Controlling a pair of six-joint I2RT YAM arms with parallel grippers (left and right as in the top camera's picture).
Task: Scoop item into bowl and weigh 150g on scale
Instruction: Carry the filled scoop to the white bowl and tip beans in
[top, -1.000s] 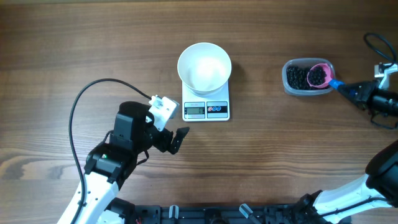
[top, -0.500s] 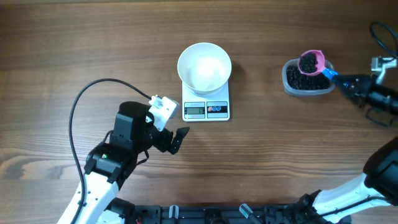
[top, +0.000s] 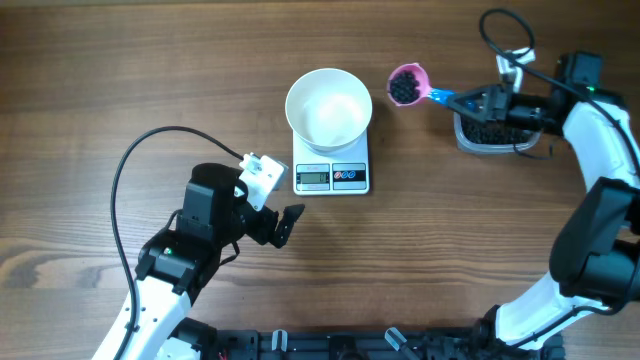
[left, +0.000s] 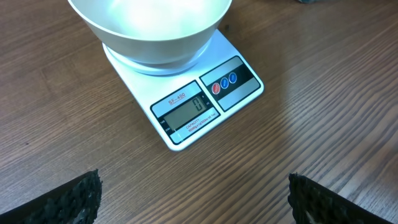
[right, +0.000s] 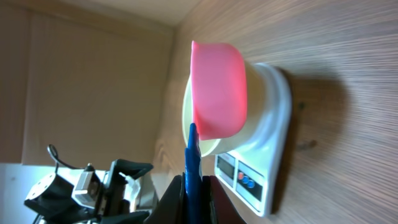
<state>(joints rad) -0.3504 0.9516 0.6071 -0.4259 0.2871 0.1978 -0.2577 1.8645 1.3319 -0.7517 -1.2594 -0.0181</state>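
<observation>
The white bowl (top: 328, 107) stands on the white scale (top: 331, 172), whose display reads zero in the left wrist view. My right gripper (top: 468, 101) is shut on the blue handle (right: 192, 162) of a pink scoop (top: 406, 85). The scoop holds a heap of the black item (top: 404, 89) and hangs in the air just right of the bowl's rim. More of the item lies in the clear tub (top: 488, 137) under my right wrist. My left gripper (top: 283, 222) rests open in front of the scale, left of it, with nothing between its fingers (left: 71, 199).
A black cable (top: 150, 150) loops over the table left of the scale. My right arm (top: 600, 130) reaches in from the right edge, above the tub. Bare wood lies between the scale and the tub.
My right gripper has lifted the filled scoop out of the tub and carried it left, close to the bowl. The left arm has not moved.
</observation>
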